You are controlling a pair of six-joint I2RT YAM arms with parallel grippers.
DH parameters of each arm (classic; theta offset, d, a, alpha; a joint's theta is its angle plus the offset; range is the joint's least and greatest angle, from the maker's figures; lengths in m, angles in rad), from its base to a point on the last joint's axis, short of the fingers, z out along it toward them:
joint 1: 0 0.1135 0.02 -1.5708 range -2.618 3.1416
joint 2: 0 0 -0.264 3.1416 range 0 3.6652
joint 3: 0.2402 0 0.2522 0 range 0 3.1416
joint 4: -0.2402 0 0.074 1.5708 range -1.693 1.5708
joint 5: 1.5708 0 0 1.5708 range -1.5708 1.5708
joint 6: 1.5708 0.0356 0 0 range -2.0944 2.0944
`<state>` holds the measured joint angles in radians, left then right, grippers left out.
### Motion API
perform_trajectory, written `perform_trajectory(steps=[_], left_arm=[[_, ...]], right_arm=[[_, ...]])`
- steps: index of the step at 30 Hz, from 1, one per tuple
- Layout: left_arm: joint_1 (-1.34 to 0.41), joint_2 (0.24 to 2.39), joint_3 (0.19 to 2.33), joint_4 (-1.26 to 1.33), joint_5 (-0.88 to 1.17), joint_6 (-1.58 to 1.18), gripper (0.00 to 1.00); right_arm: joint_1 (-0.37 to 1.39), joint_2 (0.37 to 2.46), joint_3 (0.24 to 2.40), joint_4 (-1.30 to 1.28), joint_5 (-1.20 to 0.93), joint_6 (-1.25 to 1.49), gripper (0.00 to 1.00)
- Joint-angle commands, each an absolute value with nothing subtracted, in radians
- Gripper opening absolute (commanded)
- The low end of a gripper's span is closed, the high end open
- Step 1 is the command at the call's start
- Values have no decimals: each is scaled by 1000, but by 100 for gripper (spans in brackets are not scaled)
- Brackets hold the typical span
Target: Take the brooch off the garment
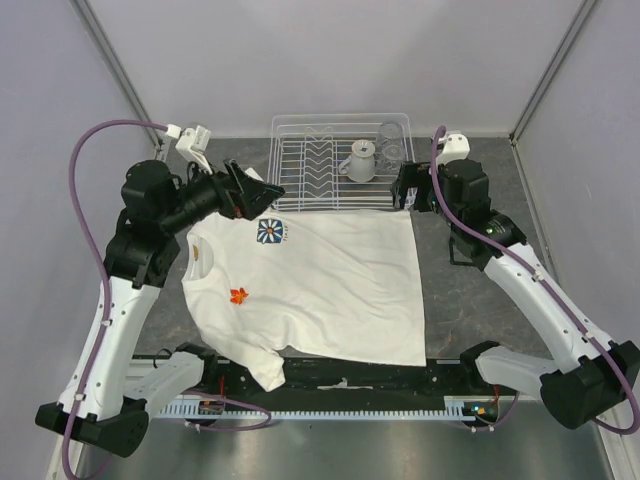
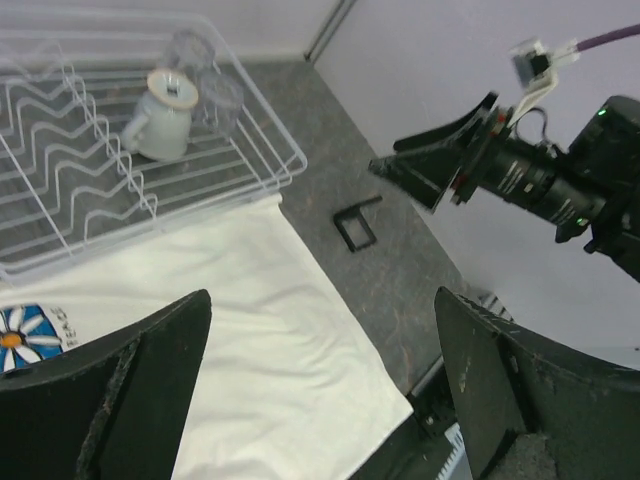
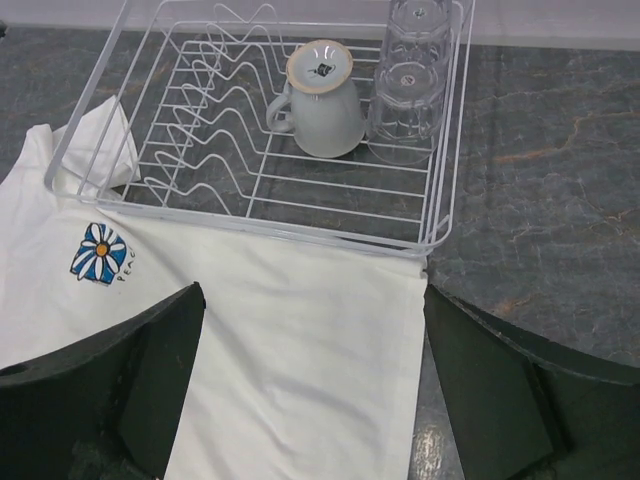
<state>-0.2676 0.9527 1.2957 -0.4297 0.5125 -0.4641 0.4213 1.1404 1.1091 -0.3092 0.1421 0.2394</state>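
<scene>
Brooch (image 1: 239, 295): on the T-shirt (image 1: 340, 290), nearward of its daisy logo (image 1: 269, 232).
Left gripper (image 1: 260, 195): beyond the logo, nearer, jaws wide.
Right gripper (image 1: 408, 188): farther, wide.

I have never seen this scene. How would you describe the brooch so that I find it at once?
A large white T-shirt lies flat on the dark table, beside a wire dish rack. On its chest sits the brooch, a tiny orange-red, flower-like pin. Unlike the square blue daisy logo nearby, it is smaller, warm-coloured and has no square border.
</scene>
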Motion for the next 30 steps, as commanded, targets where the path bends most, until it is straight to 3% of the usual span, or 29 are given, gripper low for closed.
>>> perform_trajectory(steps=[1,4,11,13,14,15,17,20,22,24,25,27,30], left_arm=[[-256,968,1251,-543,551,-535,100],[-256,913,1174,-598,408,-512,100],[-247,746,991,-747,93,-589,99],[-245,689,935,-791,2,-670,88],[-245,666,911,-826,-39,-699,75],[-245,629,891,-833,-52,-736,55],[-245,598,822,-836,-49,-765,55],[-245,571,741,-838,-35,-840,73],[-245,561,689,-827,-31,-882,81],[-245,552,654,-798,-25,-914,79],[-245,548,614,-790,-18,-928,76],[-244,534,574,-766,-18,-965,66],[-244,545,516,-752,-83,-1011,62]], right_arm=[[428,1175,1195,-282,137,253,98],[495,1233,1247,-275,57,255,98],[871,1428,1253,-109,5,297,98],[939,1488,1224,-48,-44,331,98],[987,1503,1188,19,-57,347,97],[1005,1531,1166,55,-73,362,96],[1044,1560,1102,157,-132,429,93],[1090,1633,1037,308,-224,520,89],[1111,1695,1026,360,-247,543,80],[1132,1745,1025,400,-244,560,71],[1134,1758,1022,417,-239,561,62],[1137,1798,1008,474,-219,572,58],[1135,1859,1037,503,-192,577,58]])
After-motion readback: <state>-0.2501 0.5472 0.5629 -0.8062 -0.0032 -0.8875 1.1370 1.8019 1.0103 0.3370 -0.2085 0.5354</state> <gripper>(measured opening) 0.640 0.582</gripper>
